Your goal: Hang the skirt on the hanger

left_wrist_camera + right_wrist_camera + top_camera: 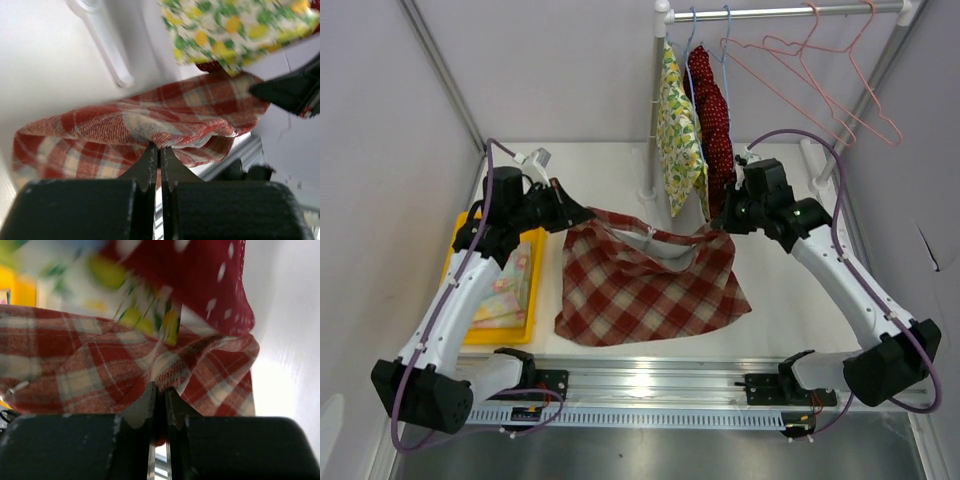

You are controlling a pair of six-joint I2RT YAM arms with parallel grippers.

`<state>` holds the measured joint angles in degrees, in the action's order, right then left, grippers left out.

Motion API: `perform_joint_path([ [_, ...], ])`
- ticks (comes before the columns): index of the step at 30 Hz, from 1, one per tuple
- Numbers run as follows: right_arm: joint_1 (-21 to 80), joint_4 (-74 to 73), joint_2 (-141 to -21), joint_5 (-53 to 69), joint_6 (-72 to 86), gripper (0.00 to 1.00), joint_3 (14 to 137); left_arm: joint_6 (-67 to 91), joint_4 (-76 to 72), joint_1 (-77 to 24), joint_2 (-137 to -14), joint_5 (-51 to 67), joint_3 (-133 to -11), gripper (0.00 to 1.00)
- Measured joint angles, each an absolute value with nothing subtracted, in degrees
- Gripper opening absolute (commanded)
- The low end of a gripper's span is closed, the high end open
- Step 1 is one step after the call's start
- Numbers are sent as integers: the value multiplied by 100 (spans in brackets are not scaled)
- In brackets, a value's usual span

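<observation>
A red and cream plaid skirt (645, 285) hangs stretched between my two grippers above the white table, its lower part draped on the surface. My left gripper (582, 214) is shut on the skirt's left waist corner (150, 135). My right gripper (722, 222) is shut on the right waist corner (172, 372). Empty pink wire hangers (820, 70) hang on the rail (790, 12) at the back right, well above and behind the skirt.
A lemon-print garment (678, 130) and a red dotted garment (713, 125) hang on the rail's left end, just above my right gripper. A yellow tray (530, 290) with folded cloth lies at the left. The rack's white post (658, 100) stands behind the skirt.
</observation>
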<state>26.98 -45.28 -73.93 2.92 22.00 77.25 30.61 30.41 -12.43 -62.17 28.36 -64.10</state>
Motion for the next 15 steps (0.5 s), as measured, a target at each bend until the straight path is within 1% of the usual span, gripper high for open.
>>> perform_joint_path([
  [3, 2429, -3850, -7548, 565, 2250, 0, 7426, 3155, 2700, -1020, -6517, 2858, -6386, 0],
  [8, 2139, -2873, -7540, 803, 2502, 0, 6853, 3216, 2281, -961, -6882, 2910, -6326, 0],
  [10, 2117, -2652, -7487, 812, 2606, 0, 6539, 3253, 2112, -961, -6860, 2919, -6099, 0],
  [13, 2117, -2392, -7177, 825, 2849, 0, 5767, 3301, 1890, -961, -6654, 2928, -5413, 0],
  [15, 2123, -2318, -6910, 827, 3013, 4, 5310, 3321, 1874, -961, -6486, 2965, -4919, 0],
])
